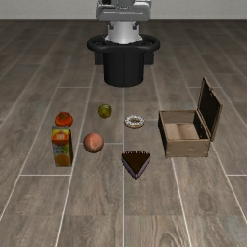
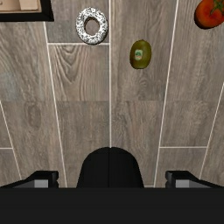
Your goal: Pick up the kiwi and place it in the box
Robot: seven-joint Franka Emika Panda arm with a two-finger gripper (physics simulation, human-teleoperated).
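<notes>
The kiwi (image 1: pixel 105 110) was found lying on the plank floor (image 1: pixel 193 212), clear on every side. The donut (image 1: pixel 134 122) was noted near it toward the exterior view's right, the tomato (image 1: pixel 64 120) toward the left. The box (image 1: pixel 186 130) was seen well apart from the kiwi, beyond the donut, with its lid raised. The peach (image 1: pixel 94 143), juice carton (image 1: pixel 62 147) and cake slice (image 1: pixel 135 163) were spaced apart, none touching. Wide bare floor was left around the group. The jaws were held spread above the floor, fingertips (image 2: pixel 39 179) far apart, nothing gripped.
</notes>
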